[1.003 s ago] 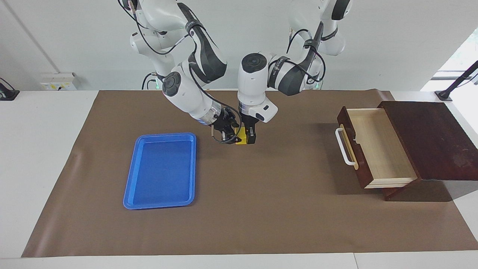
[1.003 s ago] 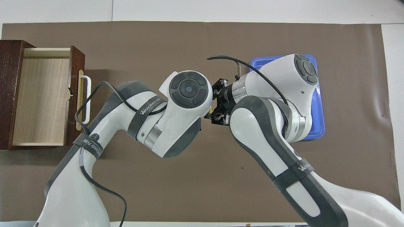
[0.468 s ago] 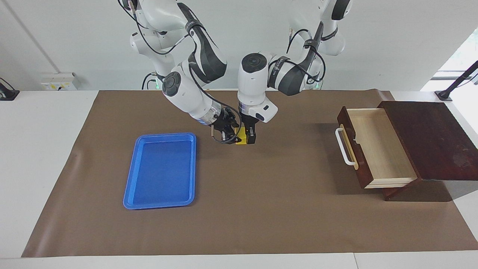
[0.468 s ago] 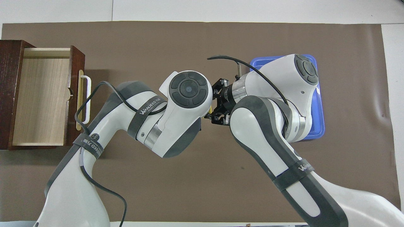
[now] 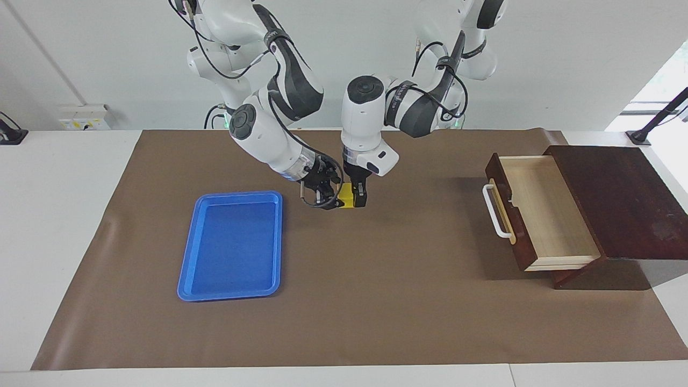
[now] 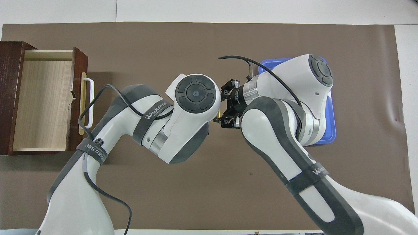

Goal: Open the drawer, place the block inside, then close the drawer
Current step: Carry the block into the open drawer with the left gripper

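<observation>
Block (image 5: 349, 198) mostly hidden between tools

Yellow block (image 5: 348, 198), blue tray (image 5: 231, 245), reddish-brown drawer (image 5: 537, 212) with pale interior, brown mat (image 5: 376, 301).

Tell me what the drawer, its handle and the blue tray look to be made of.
Drawer: wood, it seems; dark reddish-brown front, pale inside with visible grain, matte.
Handle: white bar, smooth; plastic or painted metal, cannot tell.
Blue tray: probably moulded plastic; uniform colour, rounded raised rim, slight sheen.
</observation>
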Controlling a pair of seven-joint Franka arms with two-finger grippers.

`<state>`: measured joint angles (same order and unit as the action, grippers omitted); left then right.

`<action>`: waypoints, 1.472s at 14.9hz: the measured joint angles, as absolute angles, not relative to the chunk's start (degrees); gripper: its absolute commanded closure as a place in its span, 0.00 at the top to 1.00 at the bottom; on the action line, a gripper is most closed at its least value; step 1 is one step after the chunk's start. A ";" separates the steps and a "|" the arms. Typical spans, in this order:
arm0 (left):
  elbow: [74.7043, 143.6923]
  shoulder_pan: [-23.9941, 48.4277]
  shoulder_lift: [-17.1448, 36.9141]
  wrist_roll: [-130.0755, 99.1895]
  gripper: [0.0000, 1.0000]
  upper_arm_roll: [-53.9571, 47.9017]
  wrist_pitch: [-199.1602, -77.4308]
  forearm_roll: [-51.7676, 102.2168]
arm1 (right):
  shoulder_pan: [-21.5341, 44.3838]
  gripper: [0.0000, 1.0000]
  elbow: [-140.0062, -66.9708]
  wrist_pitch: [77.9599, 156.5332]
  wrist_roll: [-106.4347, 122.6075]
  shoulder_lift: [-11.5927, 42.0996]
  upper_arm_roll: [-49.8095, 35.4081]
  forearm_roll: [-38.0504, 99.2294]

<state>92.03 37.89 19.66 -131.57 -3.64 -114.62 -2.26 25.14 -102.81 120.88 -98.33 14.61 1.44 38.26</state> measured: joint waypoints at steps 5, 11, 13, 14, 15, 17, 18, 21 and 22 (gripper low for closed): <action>92.20 36.97 19.42 -129.87 0.00 -2.90 -113.67 -2.29 | 24.69 0.71 -102.68 120.88 -98.36 14.61 1.51 38.26; 92.27 27.84 15.35 -121.44 0.00 -2.45 -108.09 -2.33 | 23.67 0.72 -102.39 120.73 -98.36 14.61 1.49 38.26; 92.25 23.17 13.36 -117.05 0.00 -2.32 -106.60 -2.07 | 22.95 0.73 -102.10 120.27 -98.36 14.61 1.49 38.26; 92.23 20.29 12.11 -114.33 0.00 -2.25 -105.81 -1.56 | 22.39 0.73 -101.88 119.74 -98.36 14.60 1.50 38.26; 92.22 16.99 10.71 -111.26 0.00 -2.20 -104.94 -0.81 | 21.62 0.74 -101.55 119.03 -98.29 14.58 1.49 38.26; 92.23 10.66 8.17 -104.22 0.00 -2.12 -102.54 0.47 | 19.67 0.75 -100.61 116.96 -97.17 14.48 1.53 38.16; 92.25 8.24 7.21 -100.63 0.00 -2.07 -101.14 0.84 | 18.50 0.75 -100.22 116.00 -96.06 14.38 1.53 37.75; 92.35 4.02 5.99 -93.56 0.00 -1.85 -99.20 1.16 | 14.86 0.76 -98.71 112.46 -91.96 13.77 1.54 34.47; 92.49 2.93 6.00 -91.86 0.00 -1.83 -99.20 1.16 | 13.86 0.76 -98.07 111.18 -90.27 13.54 1.55 33.65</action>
<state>92.49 2.93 6.00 -91.86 -1.83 -99.20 1.16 13.86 -98.07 111.18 -90.27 13.54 1.55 33.65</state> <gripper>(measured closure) 0.427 0.242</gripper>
